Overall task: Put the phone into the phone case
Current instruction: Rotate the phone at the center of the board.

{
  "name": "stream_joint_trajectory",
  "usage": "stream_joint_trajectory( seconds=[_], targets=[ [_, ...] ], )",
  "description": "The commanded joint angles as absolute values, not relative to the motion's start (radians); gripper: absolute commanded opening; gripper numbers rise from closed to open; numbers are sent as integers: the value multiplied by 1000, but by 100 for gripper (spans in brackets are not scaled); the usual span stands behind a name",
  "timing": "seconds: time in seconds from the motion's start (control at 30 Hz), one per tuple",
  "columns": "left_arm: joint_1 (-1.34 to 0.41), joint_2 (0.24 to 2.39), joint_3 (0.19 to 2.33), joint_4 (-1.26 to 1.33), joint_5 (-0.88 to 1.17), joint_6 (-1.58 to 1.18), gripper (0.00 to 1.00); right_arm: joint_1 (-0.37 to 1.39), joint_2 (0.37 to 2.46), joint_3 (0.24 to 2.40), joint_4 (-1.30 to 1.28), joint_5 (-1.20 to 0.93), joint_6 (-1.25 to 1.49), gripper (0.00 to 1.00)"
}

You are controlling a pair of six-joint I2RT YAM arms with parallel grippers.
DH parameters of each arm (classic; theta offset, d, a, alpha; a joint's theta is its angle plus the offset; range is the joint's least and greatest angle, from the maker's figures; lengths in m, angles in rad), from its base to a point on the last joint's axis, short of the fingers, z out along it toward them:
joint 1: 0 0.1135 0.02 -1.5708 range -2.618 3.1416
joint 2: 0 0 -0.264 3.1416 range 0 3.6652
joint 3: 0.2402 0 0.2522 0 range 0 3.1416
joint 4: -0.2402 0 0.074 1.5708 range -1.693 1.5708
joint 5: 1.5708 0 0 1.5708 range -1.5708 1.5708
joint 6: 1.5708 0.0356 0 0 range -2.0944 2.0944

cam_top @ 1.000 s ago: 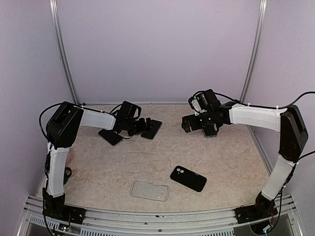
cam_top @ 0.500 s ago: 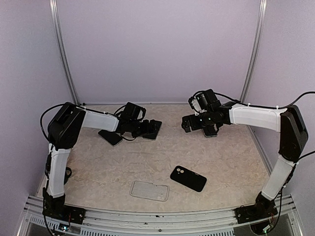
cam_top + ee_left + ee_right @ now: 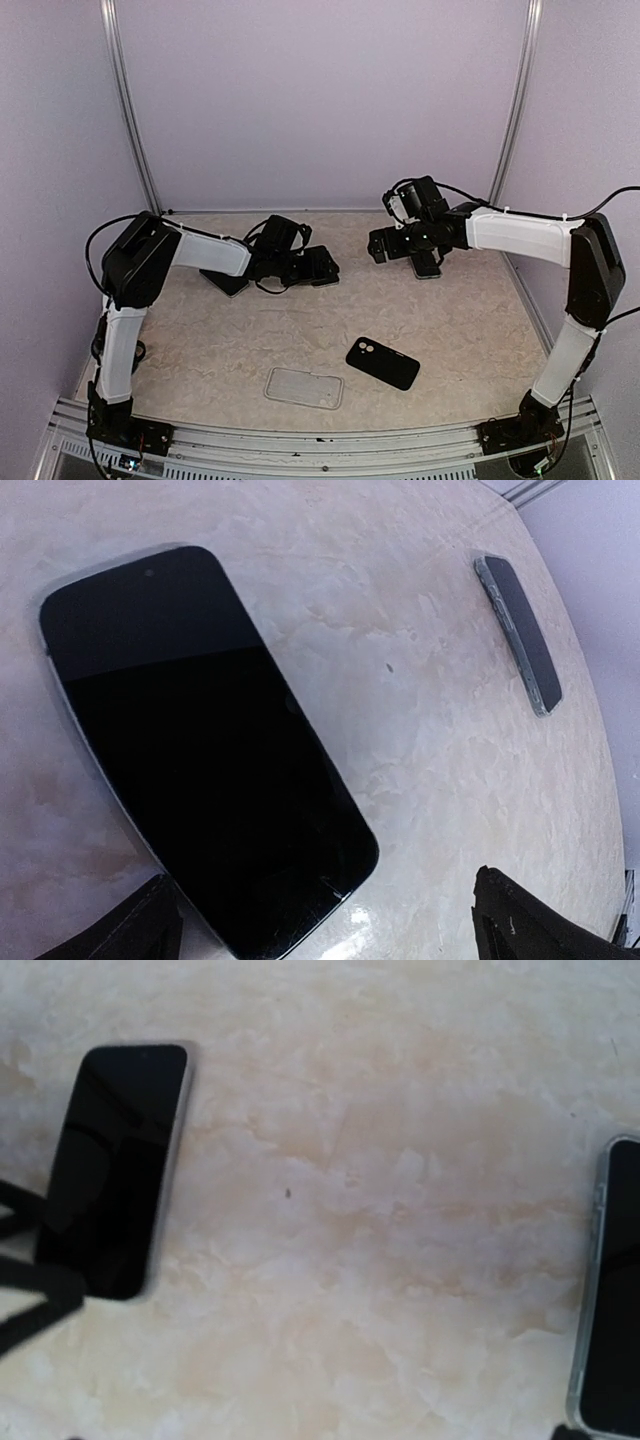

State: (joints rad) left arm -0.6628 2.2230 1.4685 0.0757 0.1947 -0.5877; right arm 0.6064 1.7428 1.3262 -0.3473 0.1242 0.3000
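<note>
A black phone (image 3: 200,750) with a silver edge lies screen up on the marbled table. Its near corner sits between the spread fingers of my left gripper (image 3: 330,905), which is open and holds nothing. From above, that gripper (image 3: 300,268) hangs low at the back left, with the phone (image 3: 322,268) at its right side. A second phone (image 3: 428,265) lies by my right gripper (image 3: 392,245), which is open and empty. A clear phone case (image 3: 304,387) rests flat near the front edge.
A black phone-shaped slab with a camera cut-out (image 3: 382,363) lies right of the clear case. Another dark slab (image 3: 225,282) shows partly under the left arm. The right wrist view shows one phone (image 3: 115,1165) at the left and another (image 3: 610,1290) at the right edge.
My left gripper has moved right and slightly nearer, and the dark phone beside it now lies a little further right. The right gripper has barely shifted.
</note>
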Motion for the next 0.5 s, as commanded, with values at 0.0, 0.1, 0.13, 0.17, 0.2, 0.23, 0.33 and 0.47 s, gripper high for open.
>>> stream_joint_trajectory(
  seconds=[0.0,0.1,0.13,0.17,0.2,0.23,0.33,0.47],
  targets=[
    [-695,2266,1492,105,224,-606,99,600,1755,1364,-360,137,295,99],
    [-711,2280,1514,107,233,-614,99,596,1752,1368,-363,138,292,99],
    [-715,2286,1523,108,238,-617,99,595,1751,1370,-365,137,294,100],
    [-719,2291,1532,109,243,-620,99,593,1750,1373,-366,138,292,99],
    [-724,2299,1540,110,248,-624,99,593,1748,1375,-369,138,292,99],
    [-727,2303,1546,112,257,-628,99,594,1747,1377,-370,138,292,100],
    [-730,2307,1543,126,267,-639,99,591,1746,1381,-372,138,289,99],
    [-714,2251,1477,159,250,-652,99,589,1747,1381,-372,137,282,99]
  ],
)
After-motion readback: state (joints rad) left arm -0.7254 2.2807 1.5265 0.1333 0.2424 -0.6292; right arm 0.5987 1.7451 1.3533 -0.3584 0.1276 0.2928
